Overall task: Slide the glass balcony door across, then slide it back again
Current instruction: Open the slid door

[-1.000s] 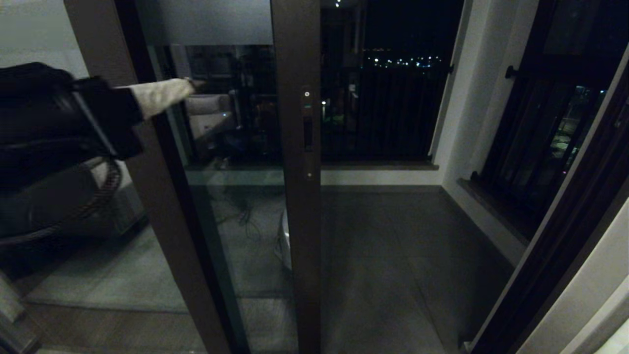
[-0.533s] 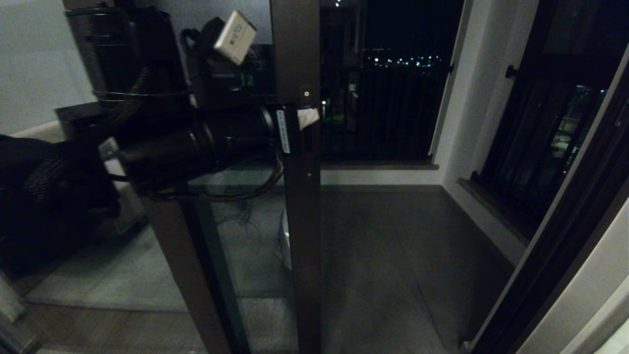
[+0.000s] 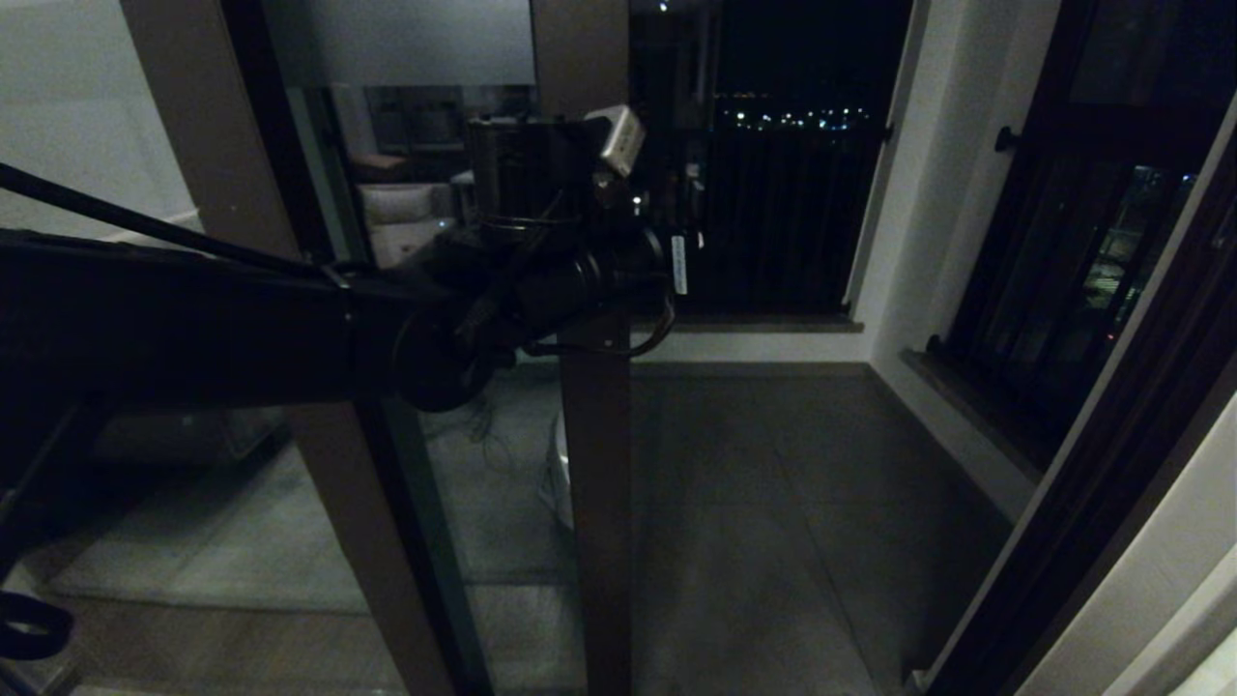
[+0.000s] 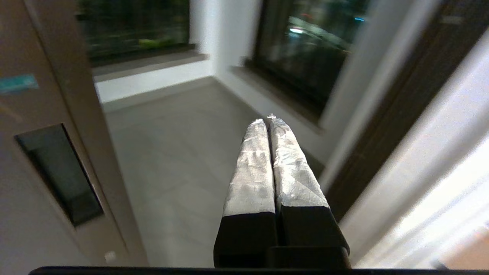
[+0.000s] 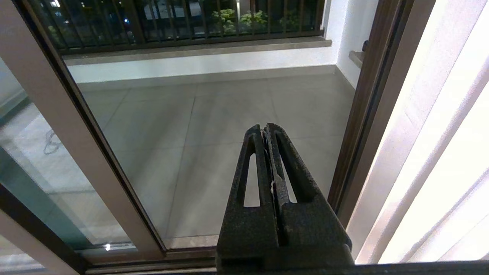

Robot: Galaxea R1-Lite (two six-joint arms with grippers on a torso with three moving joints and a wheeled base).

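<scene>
This is a home, an apartment at night. A brown-framed glass balcony door [image 3: 454,319] opens to a tiled balcony floor [image 3: 773,503] with a dark railing [image 3: 763,222]; city lights are far outside.

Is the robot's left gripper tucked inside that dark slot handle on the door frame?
No. The left gripper is shut and points past the door's edge; the slot handle lies off to its side, empty.

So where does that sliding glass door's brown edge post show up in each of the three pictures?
Head view: the door's edge post stands upright at centre, behind the left arm.
Left wrist view: it fills the left side, slot handle showing.
Right wrist view: it slants across the left.
Shared landmark: the balcony floor.
</scene>
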